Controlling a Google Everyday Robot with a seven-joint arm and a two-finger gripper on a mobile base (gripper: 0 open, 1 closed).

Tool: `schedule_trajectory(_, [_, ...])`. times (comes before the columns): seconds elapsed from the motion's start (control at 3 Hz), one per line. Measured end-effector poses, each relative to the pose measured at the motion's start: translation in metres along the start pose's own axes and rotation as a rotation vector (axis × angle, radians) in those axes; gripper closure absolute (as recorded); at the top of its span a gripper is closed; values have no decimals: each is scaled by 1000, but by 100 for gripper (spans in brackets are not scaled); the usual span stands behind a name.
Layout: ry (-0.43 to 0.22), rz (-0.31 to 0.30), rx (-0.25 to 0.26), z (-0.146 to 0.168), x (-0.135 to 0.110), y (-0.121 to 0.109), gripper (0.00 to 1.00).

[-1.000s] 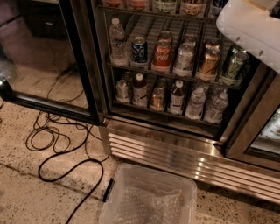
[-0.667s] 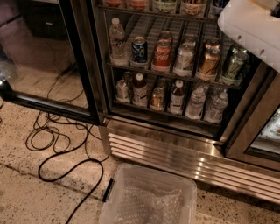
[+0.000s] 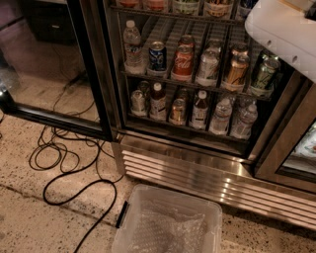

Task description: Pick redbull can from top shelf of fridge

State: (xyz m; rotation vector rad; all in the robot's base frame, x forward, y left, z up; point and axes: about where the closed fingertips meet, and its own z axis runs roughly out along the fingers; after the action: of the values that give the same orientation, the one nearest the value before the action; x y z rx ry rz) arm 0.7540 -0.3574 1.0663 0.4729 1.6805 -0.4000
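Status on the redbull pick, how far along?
Done: fridge door stands open. In hand: nothing visible; only a white arm segment shows upper right, gripper out of view. Left: lift; the redbull can cannot be picked out here.

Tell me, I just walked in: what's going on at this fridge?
A robot faces the fridge, its glass door open. Only a white part of the arm shows at upper right; the gripper is out of view. The top shelf is cut off at the upper edge, so the redbull can cannot be picked out. A clear bin sits on the floor in front.
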Motion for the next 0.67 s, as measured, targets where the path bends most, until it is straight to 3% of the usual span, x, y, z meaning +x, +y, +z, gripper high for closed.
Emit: schedule_trajectory(0.67, [81,36,-5,-2,-16,-4,100])
